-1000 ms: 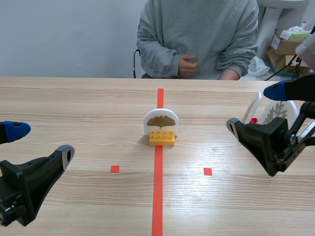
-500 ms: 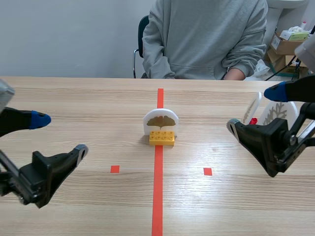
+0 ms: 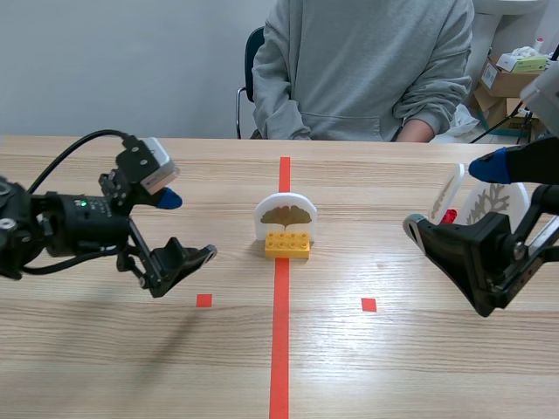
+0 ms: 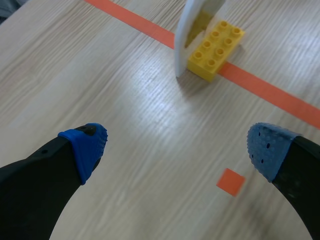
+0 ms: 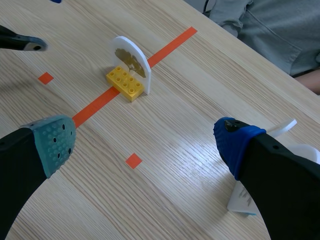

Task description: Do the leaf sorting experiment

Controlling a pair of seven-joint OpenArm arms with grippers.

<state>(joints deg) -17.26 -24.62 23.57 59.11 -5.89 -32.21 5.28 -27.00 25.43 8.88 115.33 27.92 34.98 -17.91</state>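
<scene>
Left gripper [image 3: 189,226] spread wide and empty near a white leaf card [image 3: 286,214] standing in a yellow brick [image 3: 287,244] on the centre tape line [image 3: 279,349]. Right gripper [image 3: 445,194], equally wide, hangs before more white cards [image 3: 493,201].

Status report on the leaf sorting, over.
Left claw, right claw open, empty. White arched ginkgo-leaf card upright on yellow toy brick, untouched. Nothing between claws and it.

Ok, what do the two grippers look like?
Both are black with two thick fingers. Left gripper: blue dotted pads, a black cable looping over its arm, a small green light. Right gripper: one blue pad, one grey-green.
</scene>
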